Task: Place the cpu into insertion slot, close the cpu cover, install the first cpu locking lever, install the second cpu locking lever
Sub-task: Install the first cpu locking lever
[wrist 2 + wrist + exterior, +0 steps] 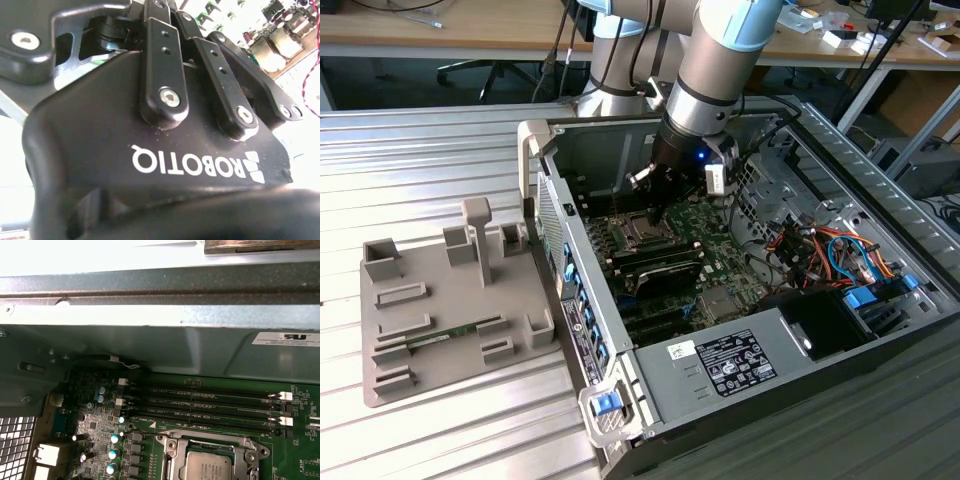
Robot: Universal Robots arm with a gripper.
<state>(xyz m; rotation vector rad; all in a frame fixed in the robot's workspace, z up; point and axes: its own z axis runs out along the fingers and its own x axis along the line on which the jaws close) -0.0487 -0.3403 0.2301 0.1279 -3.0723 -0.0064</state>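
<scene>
Above the insertion slot (645, 229) w/ cpu (209, 466) seated hangs the gripper (653, 213).

White logo lettering on claw housing (90, 150); white printed label (285, 338) on case wall (150, 345), another on power supply (672, 395).

The cpu (209, 466) is a flat square chip with a silver-grey top, lying level in the slot (176, 466), its far edge parallel to the memory slots. The cover (212, 439), a silver metal frame, lies down around the chip, with the chip's top showing through its square hole. In the exterior view the slot (642, 231) sits toward the board's far side.
</scene>
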